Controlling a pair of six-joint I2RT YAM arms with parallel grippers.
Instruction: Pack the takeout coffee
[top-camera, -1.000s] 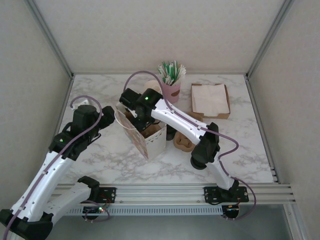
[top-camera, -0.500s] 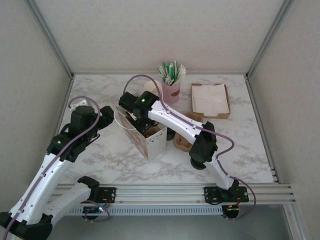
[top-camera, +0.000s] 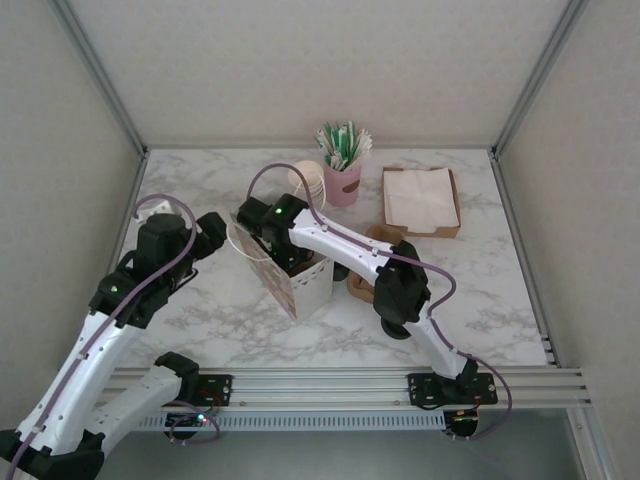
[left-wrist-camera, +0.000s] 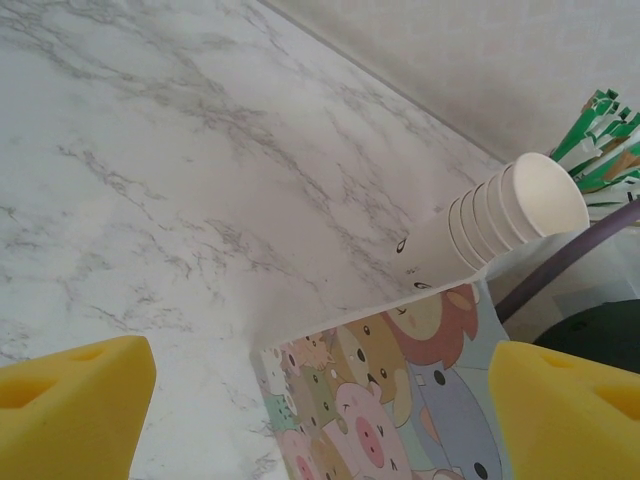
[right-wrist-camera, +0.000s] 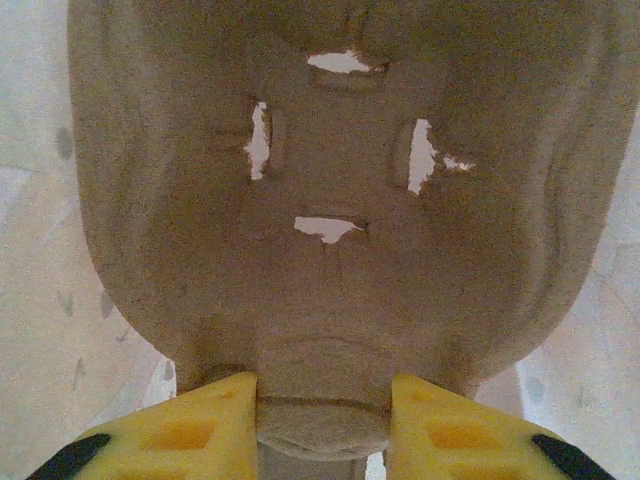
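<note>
Lowering into the cartoon-printed paper bag (top-camera: 300, 285) at frame centre, the right pincer (right-wrist-camera: 322, 420) clamps a brown moulded-pulp cup tray (right-wrist-camera: 330, 200). The left pincer (left-wrist-camera: 320, 400) gapes at the rim. The black-lidded takeout coffee cup (top-camera: 341, 274), seemingly under the right arm beside the bag, looks unpacked.

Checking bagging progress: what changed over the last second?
The right arm lowered into the cartoon-printed paper bag, its fingers still clamping the brown moulded-pulp tray. The left arm held still. Bag and stacked cream paper cups stayed put.
</note>
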